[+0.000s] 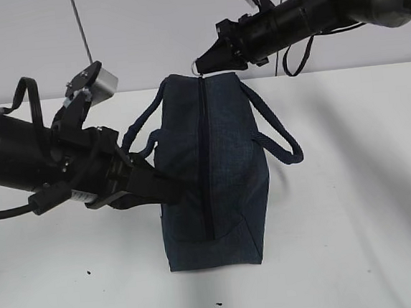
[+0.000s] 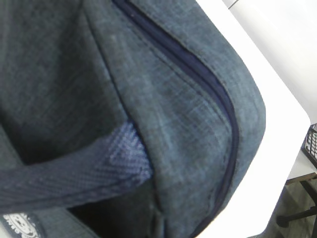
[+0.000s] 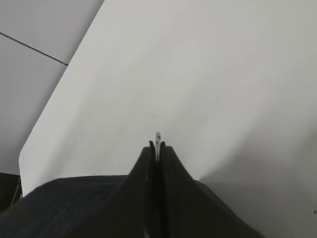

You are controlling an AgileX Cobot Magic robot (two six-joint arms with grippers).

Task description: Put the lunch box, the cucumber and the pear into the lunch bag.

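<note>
The navy lunch bag (image 1: 225,167) stands upright on the white table (image 1: 357,241), its zipper (image 1: 205,154) running down the near end. My right gripper (image 1: 203,62) is at the bag's top, shut on the metal ring pull (image 3: 158,136). My left gripper (image 1: 171,193) presses into the bag's left side under a handle (image 1: 142,127) and appears shut on the fabric. The left wrist view shows the bag (image 2: 188,114), its zipper (image 2: 198,74) and a handle (image 2: 74,178); its jaws are hidden. The lunch box, cucumber and pear are out of view.
The bag's other handle (image 1: 279,137) hangs out to the right. A pale wall runs behind the table. In the left wrist view a black crate (image 2: 311,144) sits beyond the table edge (image 2: 277,124).
</note>
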